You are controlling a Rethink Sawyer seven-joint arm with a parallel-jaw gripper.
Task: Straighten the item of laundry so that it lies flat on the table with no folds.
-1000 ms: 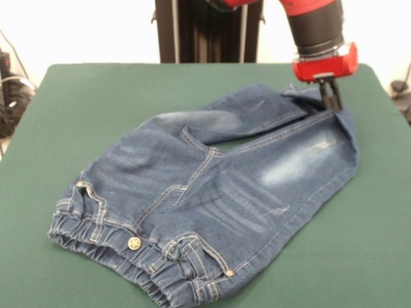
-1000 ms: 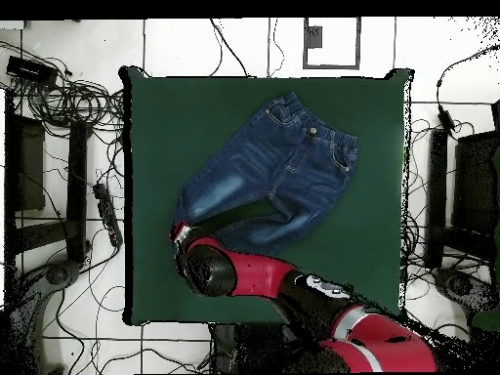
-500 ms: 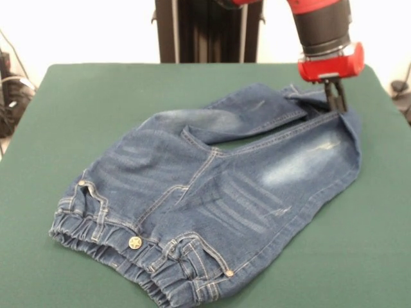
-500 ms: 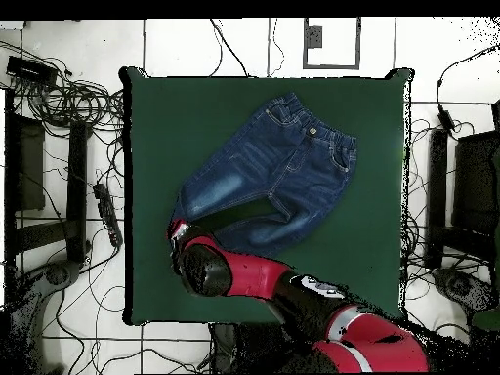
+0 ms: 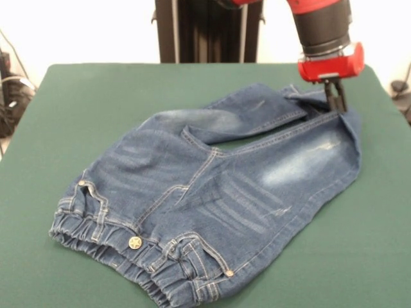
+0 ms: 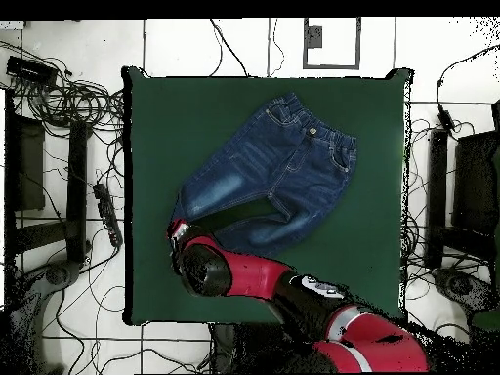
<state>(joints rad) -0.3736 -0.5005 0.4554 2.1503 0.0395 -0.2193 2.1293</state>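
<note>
The item of laundry (image 5: 212, 199) is a small pair of blue jeans lying across the green table (image 5: 96, 96). Its gathered waistband and star button face the front edge, and its legs run to the far right. The upper leg is bent inward with its cuff folded, leaving a narrow gap between the legs. My gripper (image 5: 335, 106) stands upright at the far right leg end, shut on the denim by the cuff. In the overhead view the jeans (image 6: 278, 166) lie near the table's (image 6: 156, 117) middle. The arm covers the gripper (image 6: 179, 231) at the lower left leg end.
Green felt shows on all sides of the jeans, widest at the front view's left. The table's right edge (image 5: 385, 96) is close to the gripper. Cables (image 6: 59, 88) and dark stands (image 6: 469, 186) lie on the floor around the table.
A second ago the gripper moved a little to the right in the front view and drew the leg end with it. Over the last half second nothing has moved.
</note>
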